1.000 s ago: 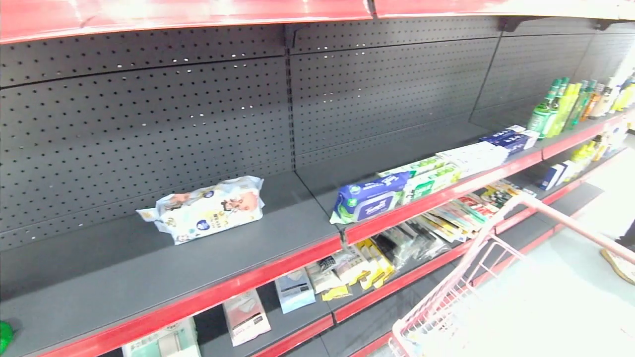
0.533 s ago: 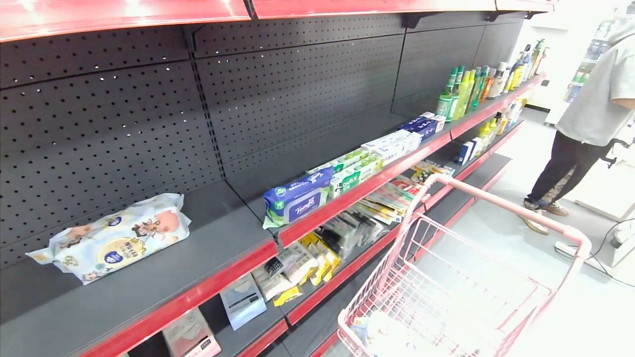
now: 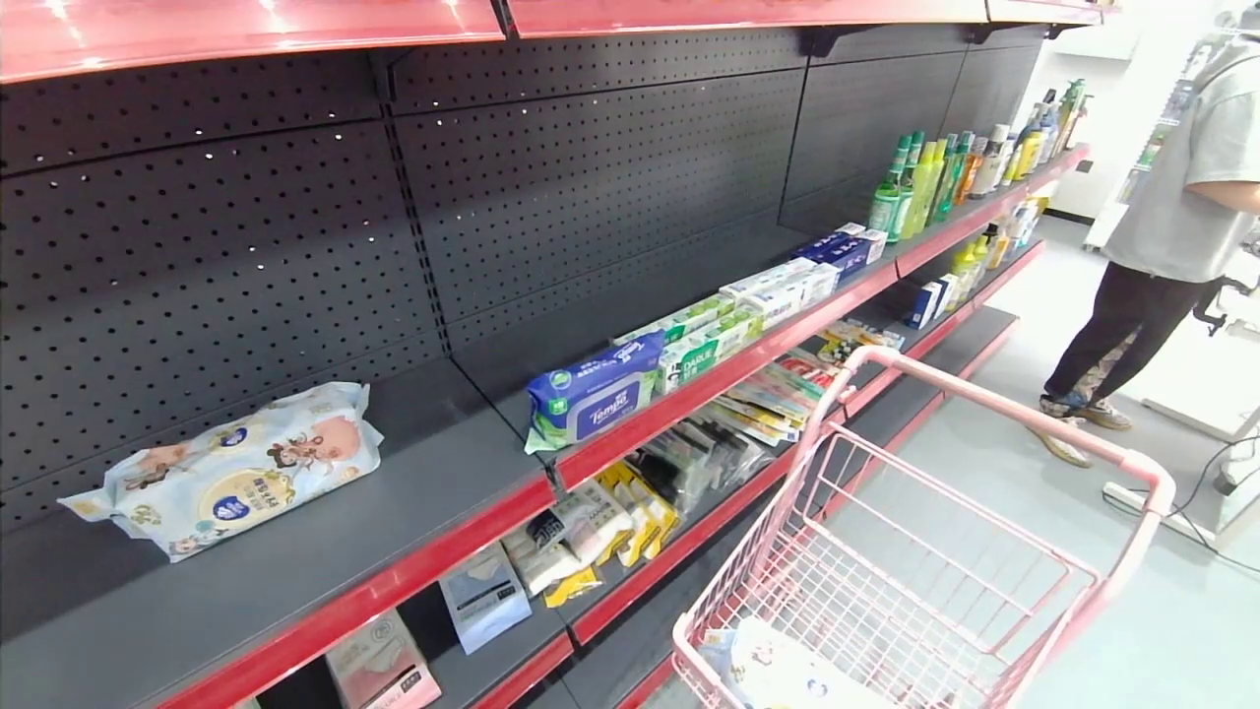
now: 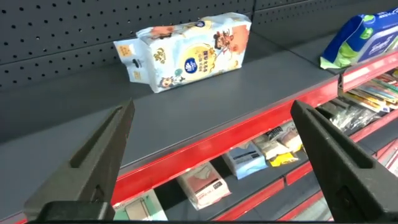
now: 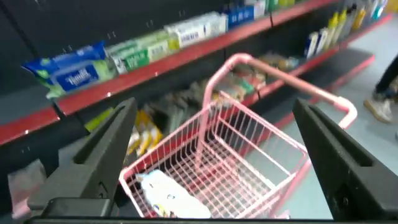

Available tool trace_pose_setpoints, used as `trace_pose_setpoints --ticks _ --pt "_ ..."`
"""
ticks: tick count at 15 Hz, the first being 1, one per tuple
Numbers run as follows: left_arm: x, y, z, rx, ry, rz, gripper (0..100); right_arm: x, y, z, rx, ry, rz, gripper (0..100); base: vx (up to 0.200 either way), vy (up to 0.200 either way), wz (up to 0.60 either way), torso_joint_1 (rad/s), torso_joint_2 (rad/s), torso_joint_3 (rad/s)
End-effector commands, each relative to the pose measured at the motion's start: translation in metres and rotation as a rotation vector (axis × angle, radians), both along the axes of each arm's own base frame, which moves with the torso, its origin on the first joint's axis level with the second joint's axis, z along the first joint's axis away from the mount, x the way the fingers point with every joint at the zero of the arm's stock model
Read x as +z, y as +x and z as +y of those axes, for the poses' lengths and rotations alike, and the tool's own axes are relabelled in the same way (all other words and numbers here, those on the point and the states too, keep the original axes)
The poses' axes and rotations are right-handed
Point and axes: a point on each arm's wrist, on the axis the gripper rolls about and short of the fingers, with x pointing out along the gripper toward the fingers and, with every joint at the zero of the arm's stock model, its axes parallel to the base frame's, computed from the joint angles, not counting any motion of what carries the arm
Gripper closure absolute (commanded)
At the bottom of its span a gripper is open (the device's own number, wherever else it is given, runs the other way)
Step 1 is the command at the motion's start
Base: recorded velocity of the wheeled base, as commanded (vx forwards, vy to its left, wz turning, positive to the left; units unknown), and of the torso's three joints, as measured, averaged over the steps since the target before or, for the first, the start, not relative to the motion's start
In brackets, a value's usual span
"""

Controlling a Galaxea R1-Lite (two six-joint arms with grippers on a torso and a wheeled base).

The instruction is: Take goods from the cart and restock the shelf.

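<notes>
Leftmost, the left tool (image 4: 212,109) is seen with its fingers spread wide and nothing held, facing the grey shelf (image 3: 325,556). Toward the left end of that shelf, a cartoon-printed pack (image 3: 221,471) is laid flat near the pegboard back. Further right, past the upright joint in the back panel, a blue wipes pack (image 3: 594,391) is set at the red front edge. Green-and-white boxes (image 3: 704,340) are lined up just beside it, and green and yellow bottles (image 3: 915,182) are stood upright well beyond. To the right, the pink cart (image 3: 984,404) is parked on the floor close to the shelf, with a pale pack (image 3: 787,675) lying in its basket. Above the cart, the right tool (image 5: 214,104) is held wide open and empty.
</notes>
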Motion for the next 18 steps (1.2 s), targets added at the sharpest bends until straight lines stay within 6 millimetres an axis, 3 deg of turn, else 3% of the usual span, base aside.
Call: trace_pose_setpoints --ticks 1,2,4,7,11,15,18 --pt "0.000 0.000 0.000 0.001 0.000 0.002 0 0.010 0.152 0.003 0.014 -0.048 0.549 0 0.000 0.000 0.00 0.000 0.00 0.000" --pt "0.000 0.000 0.000 0.001 0.000 0.002 0 0.000 0.159 0.006 0.049 -0.053 0.604 0 0.000 0.000 0.00 0.000 0.00 0.000" --pt "0.000 0.000 0.000 0.001 0.000 0.000 0 -0.051 0.191 0.029 0.215 -0.100 0.873 0 0.000 0.000 0.00 0.000 0.00 0.000" --pt "0.000 0.000 0.000 0.001 0.004 0.001 0 -0.112 0.236 0.046 0.385 -0.224 1.087 0 0.000 0.000 0.00 0.000 0.00 0.000" --pt "0.000 0.000 0.000 0.001 0.004 0.001 0 -0.164 0.251 0.049 0.549 -0.390 1.202 0 0.000 0.000 0.00 -0.028 0.06 0.033" --pt "0.000 0.000 0.000 0.001 0.004 0.001 0 -0.192 0.258 0.055 0.579 -0.417 1.214 0 0.000 0.000 0.00 -0.096 0.21 0.117" --pt "0.000 0.000 0.000 0.001 0.004 0.001 0 -0.197 0.257 0.060 0.601 -0.433 1.217 0 0.000 0.000 0.00 -0.108 0.24 0.144"
